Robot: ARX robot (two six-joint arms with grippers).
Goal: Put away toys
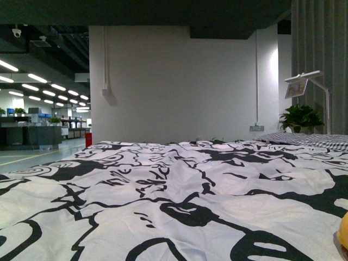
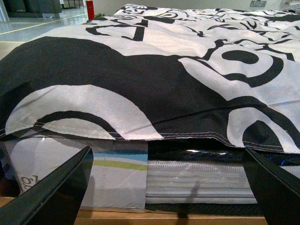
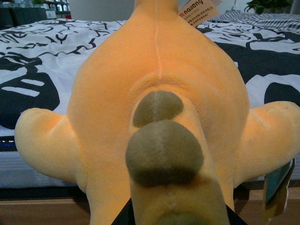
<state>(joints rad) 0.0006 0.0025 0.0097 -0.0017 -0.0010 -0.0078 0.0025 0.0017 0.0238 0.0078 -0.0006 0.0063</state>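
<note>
Plush animal (image 3: pixel 159 93) sits directly ahead of right end effector (image 3: pixel 180 216), jaws apparently closed on its narrow spotted end. Judged light, soft, squashy, fuzzy rather than slick, unbreakable; thin end or stubby limb pinches best, fat body would bulge out. Left end effector (image 2: pixel 168 157) wide, empty, facing bed (image 2: pixel 140 70) edge

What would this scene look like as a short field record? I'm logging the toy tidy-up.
plush toy: orange-yellow, fills the right wrist view
paper tag: attached to the plush toy
right gripper: appears shut on the plush toy
left gripper: open, empty, facing the bed edge
bed cover: black-and-white print, rumpled
mattress side: under the cover's hem
</note>
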